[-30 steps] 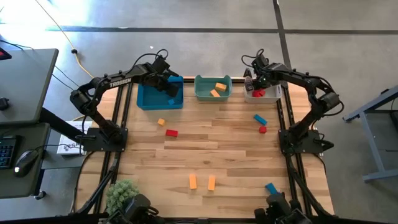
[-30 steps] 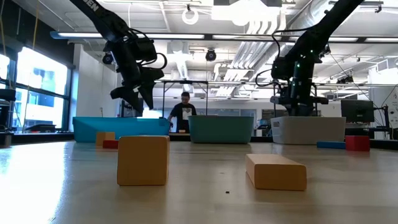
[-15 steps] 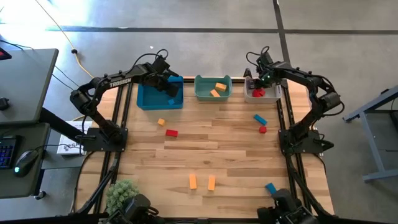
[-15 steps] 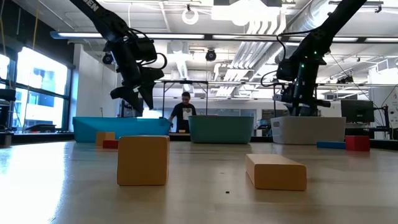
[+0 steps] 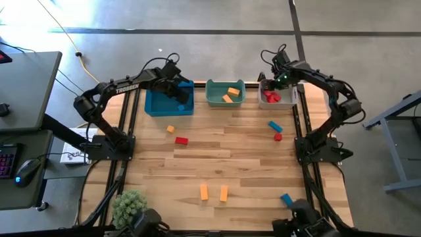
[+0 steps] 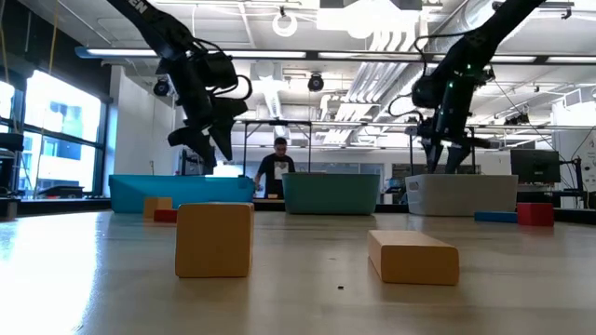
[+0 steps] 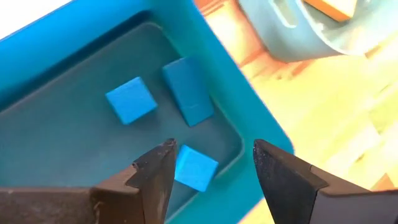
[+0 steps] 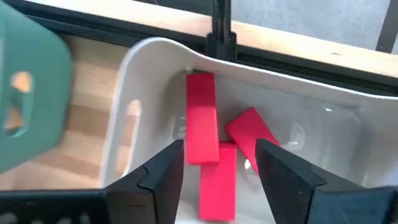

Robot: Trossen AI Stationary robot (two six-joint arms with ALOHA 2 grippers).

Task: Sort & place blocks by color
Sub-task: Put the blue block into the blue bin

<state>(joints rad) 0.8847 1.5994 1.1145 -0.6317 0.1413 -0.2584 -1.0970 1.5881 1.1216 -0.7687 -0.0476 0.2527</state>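
My left gripper (image 5: 179, 92) hangs open over the blue bin (image 5: 158, 104), above three blue blocks (image 7: 186, 99) that lie on the bin's floor. My right gripper (image 5: 273, 83) hangs open over the white bin (image 5: 287, 103), where three red blocks (image 8: 201, 130) lie flat in a heap. The teal bin (image 5: 216, 97) between them holds two orange blocks (image 5: 230, 94). Loose on the table lie an orange cube (image 5: 170, 129), a red bar (image 5: 181, 140), a blue bar (image 5: 274, 126), a red cube (image 5: 277, 137), two orange bars (image 5: 213, 192) and a blue block (image 5: 287, 199).
The three bins stand in a row at the table's far edge. A small green plant (image 5: 128, 205) sits at the near left corner. The arms' bases and frames run along the left and right edges. A person (image 6: 276, 167) stands in the room behind the table.
My right gripper has opened and risen a little above the white bin. The red blocks lie in the bin below it.
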